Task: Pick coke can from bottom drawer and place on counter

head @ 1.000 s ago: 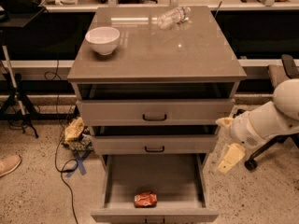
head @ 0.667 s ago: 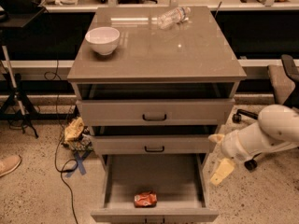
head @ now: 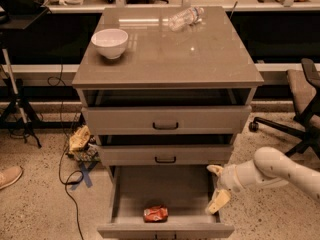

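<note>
Currently: coke can (head: 155, 213) lies on its side near the front of the pulled-out bottom drawer (head: 165, 230). Tool (head: 216, 186) hangs at the drawer's right wall, fingers spread, holding nothing, apart from the can. Counter (head: 170, 59) carries white bowl (head: 110, 42), clear bottle (head: 185, 18).

The coke can (head: 155, 213) is red with pale marks, inside the grey-taupe bottom drawer (head: 165, 230). The counter (head: 200, 59) is glossy grey-brown, with a white bowl (head: 110, 42) near its left edge and a clear bottle (head: 185, 18) by its far edge. The gripper (head: 216, 186), cream-fingered on a white arm (head: 280, 166), hangs at the drawer's right side.
</note>
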Motion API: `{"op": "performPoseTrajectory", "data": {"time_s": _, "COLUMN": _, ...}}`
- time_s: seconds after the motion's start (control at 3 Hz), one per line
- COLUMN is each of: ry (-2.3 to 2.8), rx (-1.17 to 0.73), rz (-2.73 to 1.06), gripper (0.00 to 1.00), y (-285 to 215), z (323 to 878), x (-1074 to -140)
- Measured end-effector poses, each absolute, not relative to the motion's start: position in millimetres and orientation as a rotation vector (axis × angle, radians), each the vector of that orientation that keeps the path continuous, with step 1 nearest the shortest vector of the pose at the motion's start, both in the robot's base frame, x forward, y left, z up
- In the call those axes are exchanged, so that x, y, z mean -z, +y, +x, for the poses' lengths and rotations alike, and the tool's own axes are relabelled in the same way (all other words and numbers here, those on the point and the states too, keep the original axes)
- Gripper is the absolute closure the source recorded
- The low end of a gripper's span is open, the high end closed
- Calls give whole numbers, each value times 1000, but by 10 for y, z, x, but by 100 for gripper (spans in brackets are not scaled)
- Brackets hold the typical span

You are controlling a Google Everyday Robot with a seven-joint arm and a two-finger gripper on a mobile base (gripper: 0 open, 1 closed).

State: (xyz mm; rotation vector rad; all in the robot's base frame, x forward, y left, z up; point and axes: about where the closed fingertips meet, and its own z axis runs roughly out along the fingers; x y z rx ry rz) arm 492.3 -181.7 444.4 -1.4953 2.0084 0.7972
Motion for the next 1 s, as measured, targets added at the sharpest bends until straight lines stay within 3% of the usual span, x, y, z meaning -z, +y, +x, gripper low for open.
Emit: {"op": "performPoseTrajectory", "data": {"time_s": 1.0, "ry": 1909, "rx": -846, "rz": -1579, "gripper": 0, "y": -1648, "z": 4964, "x": -3781}}
